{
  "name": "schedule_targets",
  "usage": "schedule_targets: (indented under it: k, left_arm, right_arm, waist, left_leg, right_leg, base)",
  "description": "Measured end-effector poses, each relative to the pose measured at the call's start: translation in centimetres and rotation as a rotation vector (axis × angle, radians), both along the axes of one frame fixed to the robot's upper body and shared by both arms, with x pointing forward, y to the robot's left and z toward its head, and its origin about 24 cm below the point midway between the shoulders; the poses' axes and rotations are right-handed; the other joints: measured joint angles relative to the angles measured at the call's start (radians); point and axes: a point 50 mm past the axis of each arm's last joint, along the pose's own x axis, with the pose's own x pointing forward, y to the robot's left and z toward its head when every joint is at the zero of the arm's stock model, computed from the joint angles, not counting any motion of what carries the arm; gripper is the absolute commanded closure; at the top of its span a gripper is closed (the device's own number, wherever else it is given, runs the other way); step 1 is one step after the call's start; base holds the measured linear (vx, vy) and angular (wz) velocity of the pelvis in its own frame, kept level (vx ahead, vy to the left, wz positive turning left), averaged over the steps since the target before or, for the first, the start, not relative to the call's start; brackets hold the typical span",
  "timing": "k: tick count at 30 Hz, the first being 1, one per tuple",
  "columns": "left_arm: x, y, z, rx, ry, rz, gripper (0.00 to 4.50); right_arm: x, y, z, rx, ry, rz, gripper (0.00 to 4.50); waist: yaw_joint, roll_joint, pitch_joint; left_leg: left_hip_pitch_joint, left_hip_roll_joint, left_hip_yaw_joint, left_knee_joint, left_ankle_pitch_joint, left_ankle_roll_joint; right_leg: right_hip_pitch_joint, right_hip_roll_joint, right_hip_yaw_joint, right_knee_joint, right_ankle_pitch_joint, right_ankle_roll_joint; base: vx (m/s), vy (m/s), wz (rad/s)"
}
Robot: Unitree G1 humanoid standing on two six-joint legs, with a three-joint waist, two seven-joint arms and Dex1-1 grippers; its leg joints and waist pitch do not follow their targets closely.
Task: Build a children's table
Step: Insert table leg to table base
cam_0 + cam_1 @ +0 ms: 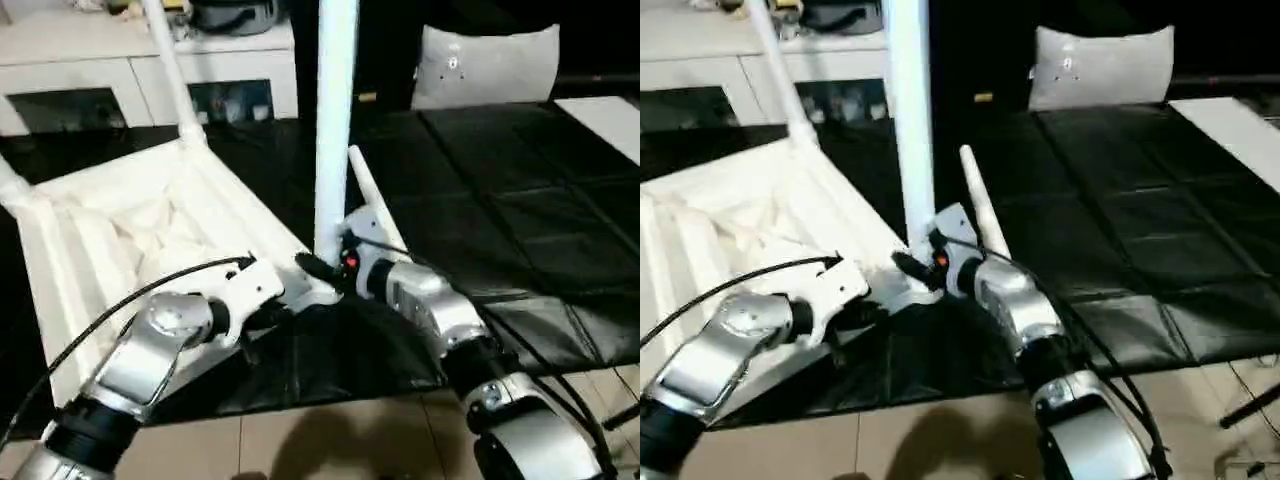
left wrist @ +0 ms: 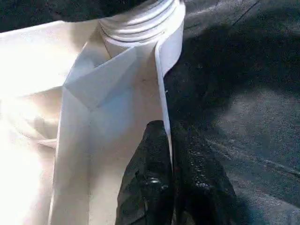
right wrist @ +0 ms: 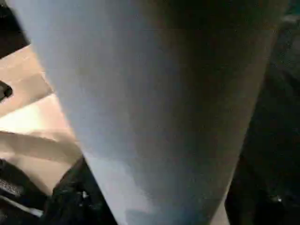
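Two legs [image 1: 335, 120] are standing socketed; left claw [image 2: 171, 154] is pinching the top's [image 1: 120, 230] rim, right claw [image 1: 335, 262] unreadable; a spare leg [image 1: 980, 210] is lying beside it.

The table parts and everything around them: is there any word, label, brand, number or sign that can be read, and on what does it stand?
No readable text in any view.
Tabletop, upright leg, loose leg: plain white, no print visible.
Grey cushion: a small pale mark, too blurred to read.
Right gripper: a small red light near it, not a character.
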Motion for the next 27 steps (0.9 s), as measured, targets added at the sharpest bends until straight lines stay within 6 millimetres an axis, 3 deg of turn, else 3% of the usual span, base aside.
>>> schedule_targets:
  k: [6,9,11,16,21,27]
  left_arm:
    - [0.2,0.0,0.6,-0.002,-0.014,-0.025,4.50]
    - [0.3,-0.2,1.0,-0.011,-0.020,-0.049,4.50]
    - [0.5,-0.2,1.3,-0.012,-0.034,-0.065,4.50]
    - [1.0,0.1,1.8,-0.002,-0.060,-0.091,4.50]
    - [1.2,0.6,1.6,0.008,-0.065,-0.111,4.50]
    - [1.4,1.1,1.5,0.025,-0.061,-0.183,4.50]
  right_arm:
    - [-0.4,-0.7,-0.9,-0.009,0.017,0.000,0.67]
    - [-0.8,-1.6,-0.8,-0.011,0.001,0.011,0.46]
    - [-1.0,-2.3,-0.5,-0.014,-0.026,0.027,0.25]
    - [-1.5,-3.6,0.0,-0.023,-0.061,0.054,0.03]
    - [-1.5,-4.2,1.4,-0.032,-0.117,0.092,0.03]
    - [-1.6,-5.6,3.4,-0.076,-0.211,0.181,0.03]
  waist:
    - [0.007,-0.003,-0.003]
    - [0.017,-0.002,-0.003]
    - [0.023,-0.003,-0.006]
    - [0.023,-0.004,-0.006]
    - [0.019,-0.004,-0.006]
    - [0.027,-0.005,-0.007]
  left_leg:
    - [-0.010,0.000,0.017,-0.002,0.025,-0.009]
    - [-0.016,0.004,0.024,-0.006,0.045,-0.013]
    - [-0.028,0.004,0.024,-0.006,0.045,-0.012]
    - [-0.048,0.004,0.024,0.006,0.046,-0.001]
    - [-0.046,0.005,0.025,0.011,0.046,-0.002]
    - [-0.042,0.006,0.024,0.011,0.044,-0.009]
  right_leg:
    - [-0.014,0.002,0.023,0.005,0.063,0.003]
    - [-0.023,0.002,0.024,0.019,0.056,0.006]
    - [-0.035,0.002,0.024,0.020,0.054,0.006]
    - [-0.050,0.002,0.025,0.026,0.053,0.005]
    - [-0.049,0.002,0.026,0.031,0.053,0.004]
    - [-0.047,0.002,0.026,0.035,0.054,0.004]
  base:
    - [0.027,-0.008,0.04]
    - [0.067,-0.011,0.07]
    - [0.070,0.002,0.01]
    - [0.011,0.001,0.00]
    - [0.000,0.000,0.00]
    - [0.000,0.000,0.00]
